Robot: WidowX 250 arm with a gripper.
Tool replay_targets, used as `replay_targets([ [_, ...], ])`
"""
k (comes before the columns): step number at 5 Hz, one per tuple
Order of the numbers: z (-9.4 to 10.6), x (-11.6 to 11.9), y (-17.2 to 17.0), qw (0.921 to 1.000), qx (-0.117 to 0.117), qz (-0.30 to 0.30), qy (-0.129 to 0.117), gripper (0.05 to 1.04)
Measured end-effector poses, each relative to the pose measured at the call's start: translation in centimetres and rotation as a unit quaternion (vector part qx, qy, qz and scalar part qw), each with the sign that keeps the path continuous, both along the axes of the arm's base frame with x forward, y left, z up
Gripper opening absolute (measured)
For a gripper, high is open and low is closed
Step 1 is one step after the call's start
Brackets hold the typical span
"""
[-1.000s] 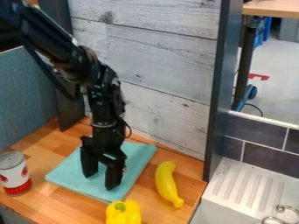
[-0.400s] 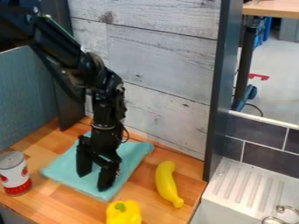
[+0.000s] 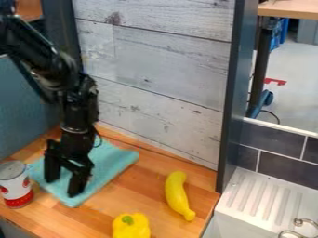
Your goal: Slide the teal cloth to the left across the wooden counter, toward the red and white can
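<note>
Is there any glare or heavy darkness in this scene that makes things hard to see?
In the camera view, a soft, pale sheen on the wooden counter; in the camera view, the black gripper so dark that its small parts blend together, while the blue-green cloth shows no strong glare.

I count 1 gripper (image 3: 62,187) w/ 2 fingers (image 3: 78,184) at ctr-left, 1 cloth (image 3: 115,160) there too, 1 can (image 3: 16,188) at lower left, 1 yellow pepper (image 3: 131,227) at bottom ctr, 1 banana (image 3: 176,193) right of ctr, lower half, and 1 white ribbed drainboard (image 3: 267,200) at lower right.
</note>
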State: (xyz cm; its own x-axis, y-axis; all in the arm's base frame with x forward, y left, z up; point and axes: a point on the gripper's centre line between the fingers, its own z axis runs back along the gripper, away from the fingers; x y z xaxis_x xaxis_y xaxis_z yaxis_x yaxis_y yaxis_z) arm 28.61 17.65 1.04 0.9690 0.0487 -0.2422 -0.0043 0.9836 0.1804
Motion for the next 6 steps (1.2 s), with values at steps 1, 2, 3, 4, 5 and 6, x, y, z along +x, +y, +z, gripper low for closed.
replay_targets([
  [1, -0.1, -0.4, 1.4, 0.9999, 0.000, 0.011, -0.011, 1.002],
  [2, -0.2, -0.3, 1.8, 0.9994, -0.014, 0.012, -0.028, 1.001],
  [3, -0.1, 0.0, 1.7, 0.9982, -0.023, 0.026, -0.049, 1.001],
  [4, 0.8, 0.1, 2.1, 0.9954, -0.027, 0.050, -0.077, 1.001],
  [5, 1.9, -0.3, 2.0, 0.9923, -0.030, 0.077, -0.092, 1.001],
  [6, 4.9, -1.3, 0.6, 0.9865, -0.039, 0.108, -0.117, 1.001],
])
